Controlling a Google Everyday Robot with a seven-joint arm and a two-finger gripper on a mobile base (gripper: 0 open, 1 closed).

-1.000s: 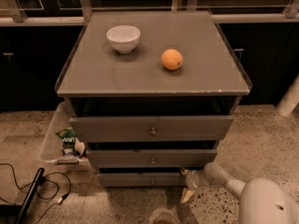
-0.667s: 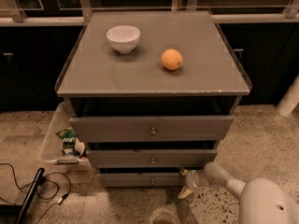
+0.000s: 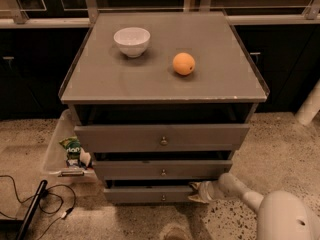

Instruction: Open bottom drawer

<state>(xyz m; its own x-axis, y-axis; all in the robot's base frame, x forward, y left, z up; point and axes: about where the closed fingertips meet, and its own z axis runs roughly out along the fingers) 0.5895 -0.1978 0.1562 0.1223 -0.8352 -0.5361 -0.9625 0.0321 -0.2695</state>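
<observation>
Hand (image 3: 199, 192) is positioned low at the foot of the desk (image 3: 215, 69), at the right end of the bottom drawer (image 3: 145, 195) and apparently touching its front. The hand is partly open and closing. The drawer front runs leftward from the hand, with its small knob (image 3: 163, 197) at the middle, away from the hand. The middle drawer (image 3: 150, 170) lies just above the hand, the top drawer (image 3: 200, 136) higher. Well above, on the desk surface, a white bowl (image 3: 132, 40) and an orange (image 3: 184, 63) stand apart.
</observation>
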